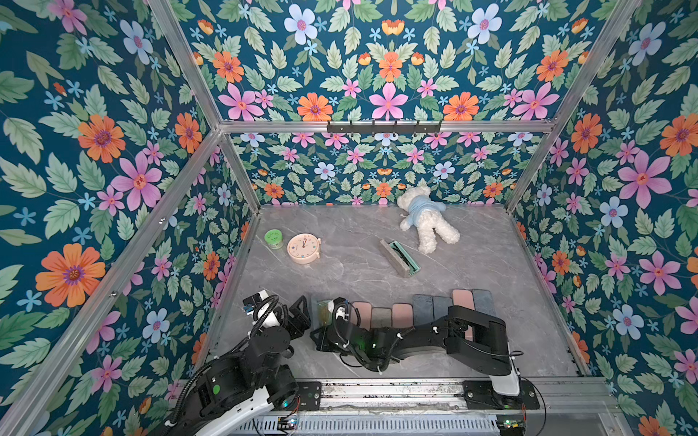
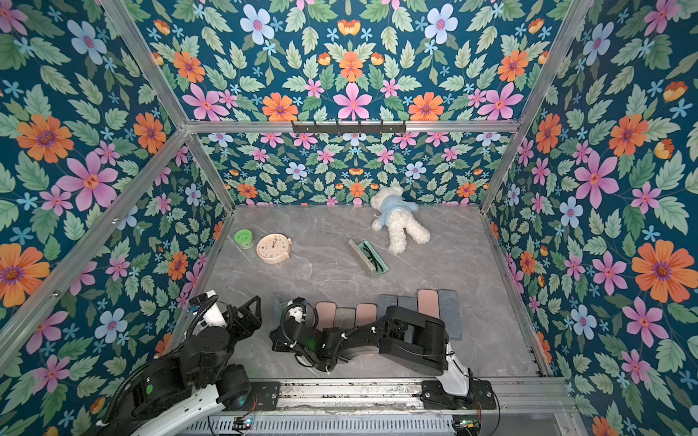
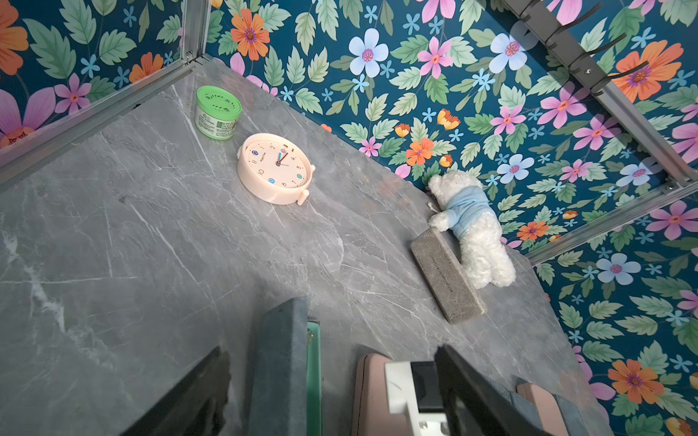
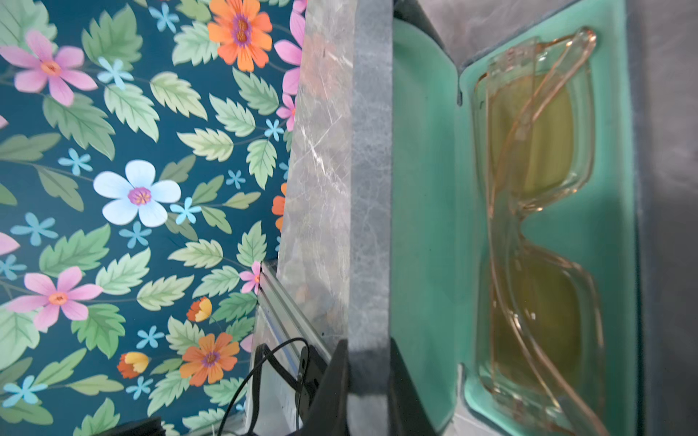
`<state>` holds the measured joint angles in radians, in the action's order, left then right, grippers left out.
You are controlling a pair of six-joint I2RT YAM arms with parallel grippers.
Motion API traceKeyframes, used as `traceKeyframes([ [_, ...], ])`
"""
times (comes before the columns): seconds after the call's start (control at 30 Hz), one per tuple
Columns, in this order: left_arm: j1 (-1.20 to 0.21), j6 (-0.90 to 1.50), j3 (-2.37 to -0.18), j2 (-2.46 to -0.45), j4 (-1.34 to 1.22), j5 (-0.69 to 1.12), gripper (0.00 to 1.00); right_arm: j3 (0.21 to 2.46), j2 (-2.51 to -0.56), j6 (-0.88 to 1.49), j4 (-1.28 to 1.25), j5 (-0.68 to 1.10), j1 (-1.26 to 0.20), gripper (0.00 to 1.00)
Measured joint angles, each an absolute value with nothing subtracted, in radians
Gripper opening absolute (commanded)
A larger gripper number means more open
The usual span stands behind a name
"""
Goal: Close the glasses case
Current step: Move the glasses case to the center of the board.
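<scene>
Grey marble-look laminate covers the table (image 1: 340, 275). In a top view the glasses case (image 1: 323, 311) stands open at about 7 o'clock, close to the front edge. A woolly white teddy bear (image 1: 428, 221) in a pale blue top lies face down at 1 o'clock. Just short of it is a second case (image 1: 399, 258) of grey felt, open, with dark frames on its mint lining. A round cream plastic alarm clock (image 1: 304, 248) and a green-lidded jar (image 1: 274, 239) sit at 10 o'clock. A row of closed cases (image 1: 402, 313), rounded oblongs in pink, grey and slate, runs along 5 to 6 o'clock.

In the left wrist view the left gripper (image 3: 331, 349) has its black fingers wide apart, holding nothing. The case's slate felt lid (image 3: 279, 362) stands edge-on between them. The clock's numerals are coloured. The dial name, the jar label and a stamped line on the second case are too small to read.

In the right wrist view the right gripper (image 4: 368, 347) is clamped on the lid's edge. Folded sunglasses (image 4: 536, 211) with a translucent peach frame and yellow lenses lie on the velvety mint lining.
</scene>
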<state>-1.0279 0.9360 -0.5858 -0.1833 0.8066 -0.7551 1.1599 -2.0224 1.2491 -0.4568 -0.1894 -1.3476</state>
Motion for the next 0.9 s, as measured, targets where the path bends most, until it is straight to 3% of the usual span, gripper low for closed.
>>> traceKeyframes([
  [0.67,-1.029,0.936,-0.579,-0.184,0.807,-0.752,0.88,1.037,-1.973,1.378,-0.548,-0.372,-1.366,0.02],
  [0.9,-1.029,0.936,-0.576,-0.202,0.804,-0.753,0.89,1.02,-1.948,1.396,-0.549,-0.392,-1.366,0.11],
])
